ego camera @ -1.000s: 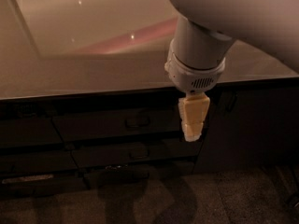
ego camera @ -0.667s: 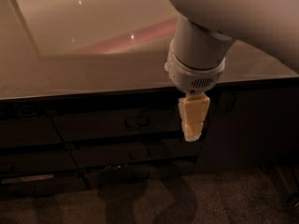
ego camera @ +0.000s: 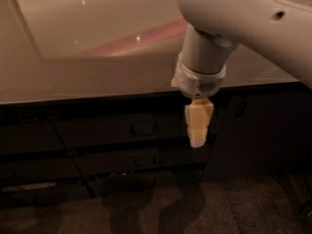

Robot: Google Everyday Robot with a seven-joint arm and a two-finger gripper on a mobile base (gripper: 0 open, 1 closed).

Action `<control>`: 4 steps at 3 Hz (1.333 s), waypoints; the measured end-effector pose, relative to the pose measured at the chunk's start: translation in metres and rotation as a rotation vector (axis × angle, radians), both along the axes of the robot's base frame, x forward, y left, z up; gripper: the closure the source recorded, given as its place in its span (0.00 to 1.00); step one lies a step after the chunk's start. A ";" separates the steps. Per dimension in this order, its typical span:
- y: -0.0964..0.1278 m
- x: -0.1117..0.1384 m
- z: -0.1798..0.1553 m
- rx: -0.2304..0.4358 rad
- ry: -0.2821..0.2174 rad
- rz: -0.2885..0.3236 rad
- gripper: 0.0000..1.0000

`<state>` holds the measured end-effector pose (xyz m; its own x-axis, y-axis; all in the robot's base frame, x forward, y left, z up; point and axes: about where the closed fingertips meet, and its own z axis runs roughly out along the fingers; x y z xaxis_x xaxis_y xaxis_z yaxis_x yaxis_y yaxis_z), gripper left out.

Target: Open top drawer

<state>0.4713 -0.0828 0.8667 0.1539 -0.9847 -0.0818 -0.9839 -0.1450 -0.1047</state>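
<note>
The top drawer (ego camera: 112, 129) is the dark front just under the countertop, with a small loop handle (ego camera: 143, 128) at its centre. It sits flush with the cabinet, closed. My gripper (ego camera: 197, 141) hangs from the white arm (ego camera: 201, 57), pointing down in front of the drawer's right end, to the right of the handle and apart from it. Its cream fingers (ego camera: 197, 126) are wide open and hold nothing.
A glossy brown countertop (ego camera: 87, 77) runs above the drawers. A shorter dark drawer (ego camera: 141, 161) with a similar handle lies below the top one, and more dark fronts lie at the left (ego camera: 29, 140). A dark panel (ego camera: 258, 130) stands at the right above speckled floor (ego camera: 204, 208).
The gripper has edged slightly to the left. The drawer has stayed closed.
</note>
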 end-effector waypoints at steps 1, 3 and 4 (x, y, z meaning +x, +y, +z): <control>-0.005 0.012 -0.024 0.029 0.079 -0.004 0.00; -0.004 0.010 -0.022 0.029 0.022 0.015 0.00; 0.001 0.002 -0.022 0.039 -0.080 0.067 0.00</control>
<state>0.4732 -0.0816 0.8449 0.2271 -0.9682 -0.1046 -0.9603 -0.2047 -0.1894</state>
